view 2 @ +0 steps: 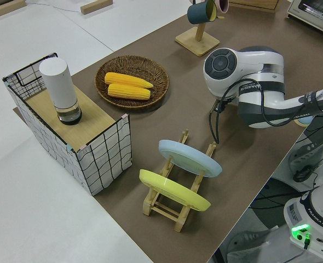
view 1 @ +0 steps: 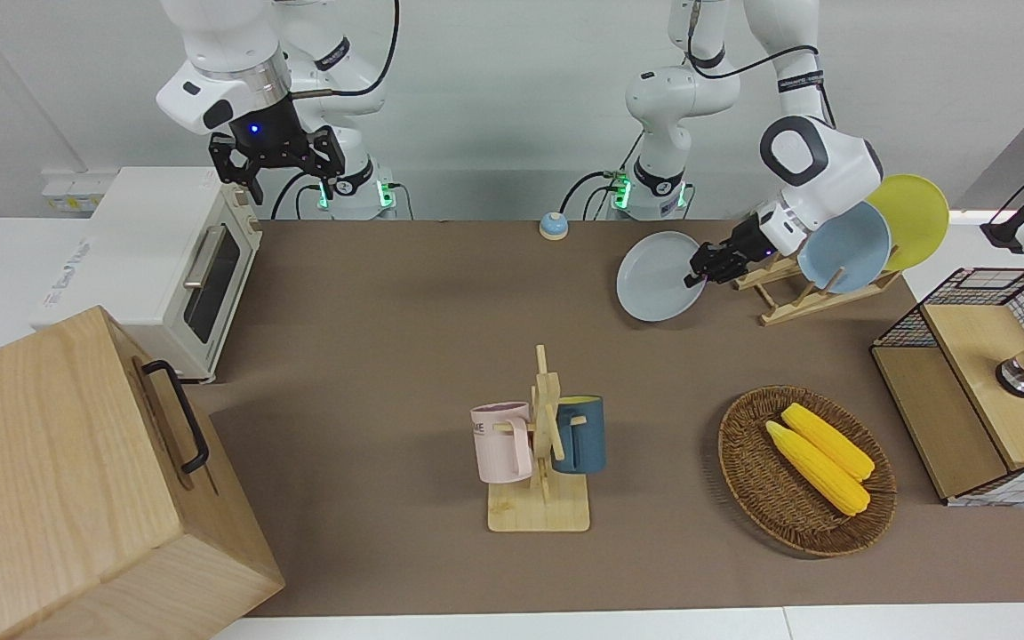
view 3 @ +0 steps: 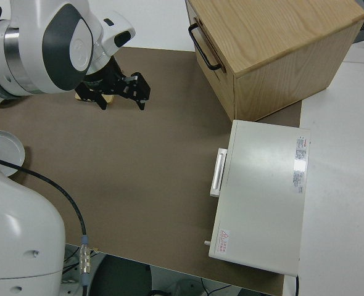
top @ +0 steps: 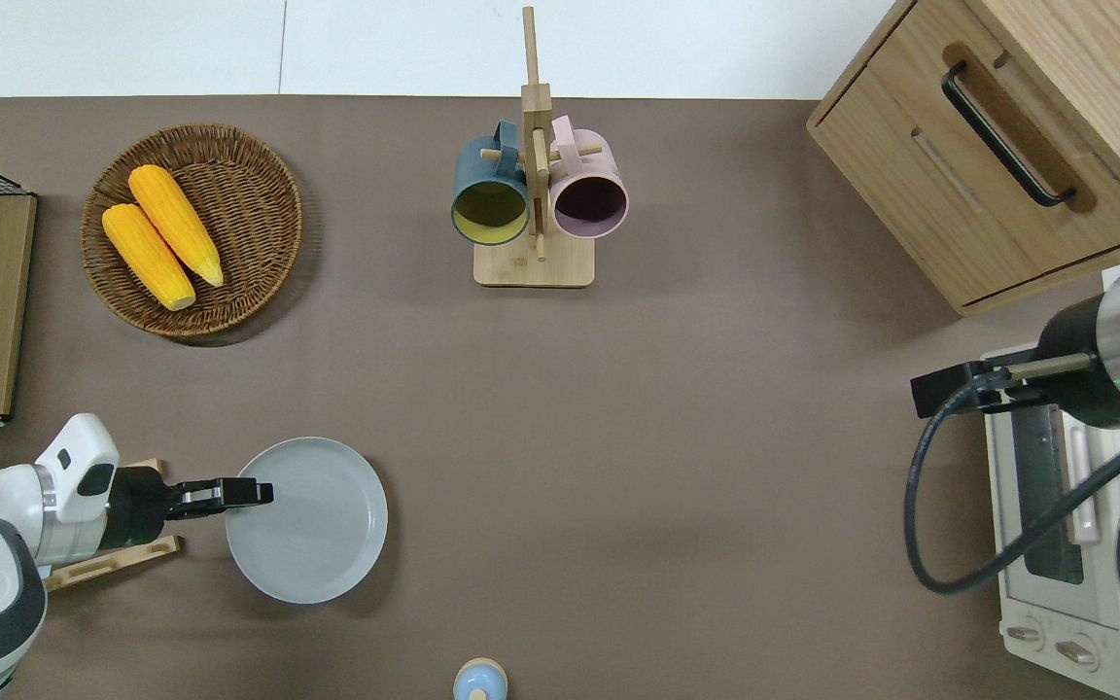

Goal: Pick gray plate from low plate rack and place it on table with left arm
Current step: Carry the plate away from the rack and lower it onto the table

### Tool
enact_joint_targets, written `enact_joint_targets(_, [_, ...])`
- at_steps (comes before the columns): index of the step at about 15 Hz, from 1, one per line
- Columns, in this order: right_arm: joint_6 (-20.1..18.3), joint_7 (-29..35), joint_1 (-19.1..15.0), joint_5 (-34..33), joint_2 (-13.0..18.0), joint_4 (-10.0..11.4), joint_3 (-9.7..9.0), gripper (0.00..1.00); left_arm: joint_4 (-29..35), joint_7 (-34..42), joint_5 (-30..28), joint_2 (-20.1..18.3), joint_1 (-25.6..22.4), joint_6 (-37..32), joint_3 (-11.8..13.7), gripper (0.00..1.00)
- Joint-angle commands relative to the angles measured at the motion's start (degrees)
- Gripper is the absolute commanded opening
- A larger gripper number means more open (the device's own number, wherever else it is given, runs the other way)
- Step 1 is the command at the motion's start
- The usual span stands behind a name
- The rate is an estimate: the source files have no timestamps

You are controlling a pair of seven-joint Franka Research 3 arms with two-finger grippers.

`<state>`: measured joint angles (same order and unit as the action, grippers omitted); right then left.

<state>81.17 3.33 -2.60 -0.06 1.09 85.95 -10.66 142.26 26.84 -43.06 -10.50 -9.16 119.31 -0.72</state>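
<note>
My left gripper (view 1: 699, 269) is shut on the rim of the gray plate (view 1: 654, 289) and holds it slightly tilted, just above the table (view 1: 405, 338). In the overhead view the gripper (top: 254, 493) and the plate (top: 312, 520) are over bare table, beside the low plate rack (top: 108, 561), at the left arm's end. The rack (view 1: 796, 300) still holds a sky-blue plate (view 1: 845, 247) and a yellow plate (view 1: 912, 218). My right gripper (view 1: 276, 164) is parked and open.
A mug stand (view 1: 540, 444) with a pink and a blue mug stands mid-table. A wicker basket (view 1: 748, 471) holds two corn cobs. A wooden cabinet (view 1: 68, 480) and a toaster oven (view 1: 165, 258) stand at the right arm's end. A small bell (view 1: 553, 226) sits near the robots.
</note>
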Motion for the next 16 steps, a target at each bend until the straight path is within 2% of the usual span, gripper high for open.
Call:
enact_joint_targets(1, [-0.8, -0.1, -0.6, 0.6, 0.1, -0.3, -0.32, 0.987, 2.8, 1.9, -2.4, -0.7, 1.5, 4.0, -0.2, 0.00])
enact_joint_targets(7, [-0.8, -0.1, -0.6, 0.6, 0.1, -0.3, -0.32, 0.990, 3.7, 2.1, -2.2, -0.5, 2.7, 5.8, -1.6, 0.00])
enact_joint_targets(8, [-0.8, -0.1, -0.6, 0.6, 0.1, -0.3, -0.32, 0.990, 3.6, 2.2, -1.9, -0.5, 2.7, 5.8, -1.6, 0.10])
enact_joint_targets(9, [-0.8, -0.1, -0.6, 0.6, 0.1, -0.3, -0.32, 0.987, 3.6, 2.3, -1.8, -0.6, 2.7, 5.8, -1.6, 0.27])
enact_joint_targets(11, [-0.8, -0.1, -0.6, 0.6, 0.1, -0.3, -0.32, 0.990, 3.5, 2.3, -0.5, -0.7, 2.7, 5.8, -1.6, 0.68])
enact_joint_targets(12, [-0.8, -0.1, -0.6, 0.6, 0.1, -0.3, -0.32, 0.990, 3.4, 2.3, 0.2, -0.7, 2.7, 5.8, -1.6, 0.94])
enact_joint_targets(13, [-0.8, -0.1, -0.6, 0.6, 0.1, -0.3, -0.32, 0.990, 3.3, 2.2, 0.6, -1.0, 2.7, 5.8, -1.5, 0.99])
enact_joint_targets(16, [-0.8, -0.1, -0.6, 0.6, 0.1, -0.3, -0.32, 0.990, 2.6, 1.6, 2.8, -1.5, 2.1, 5.7, -1.5, 1.00])
